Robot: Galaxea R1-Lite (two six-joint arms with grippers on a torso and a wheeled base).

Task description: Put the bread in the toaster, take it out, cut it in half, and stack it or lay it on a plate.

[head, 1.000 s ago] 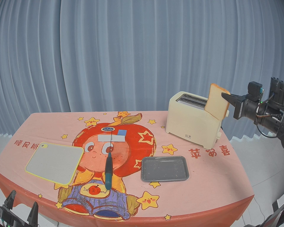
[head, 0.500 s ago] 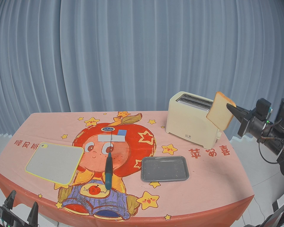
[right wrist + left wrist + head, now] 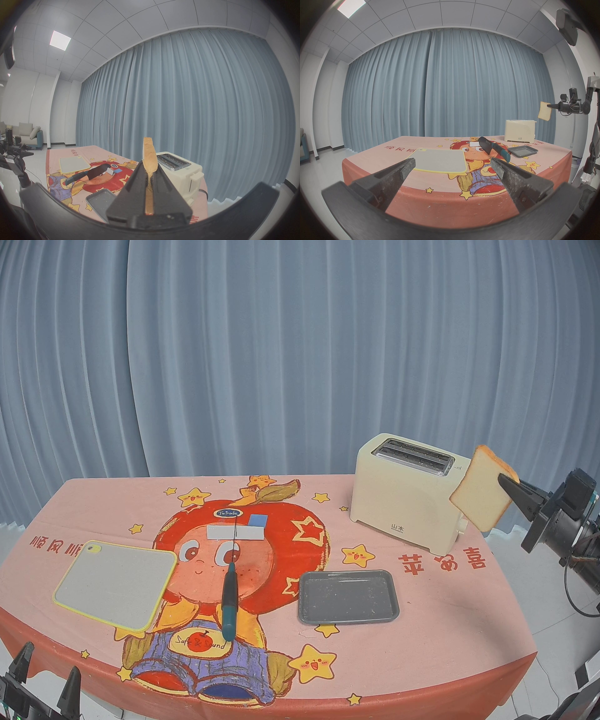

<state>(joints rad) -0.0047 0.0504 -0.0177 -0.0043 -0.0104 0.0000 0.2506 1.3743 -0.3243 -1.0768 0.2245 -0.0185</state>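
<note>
"What's nearest to us?"

"The left gripper (image 3: 49,670), in the lower left corner of the head view, below the near edge of the surface (image 3: 437,627). Its two dark fingers stand wide apart with nothing between them."

"And on the cloth?"

"A knife (image 3: 229,602) lies near the middle, its teal handle toward the near edge and its blade pointing away over the apple face print. Left of it is a pale cutting board (image 3: 115,582) with a yellow rim, lying flat. Right of the knife, a dark grey tray (image 3: 348,597) sits flat. The three lie apart, none touching."

"Where's the bread?"

"Up in the air at the right of the frame. The right gripper (image 3: 505,480) comes in from the right edge and is clamped on the slice's upper crust. In the right wrist view the fingers press on both faces. The bread (image 3: 482,489) hangs tilted, and the left wrist view shows it above and to the right of the toaster, not touching it."

"And the toaster?"

"The cream toaster (image 3: 403,493) stands at the far right of the surface, beyond the tray, its two top slots showing. Behind everything hangs a blue-grey curtain (image 3: 281,352)."
</note>
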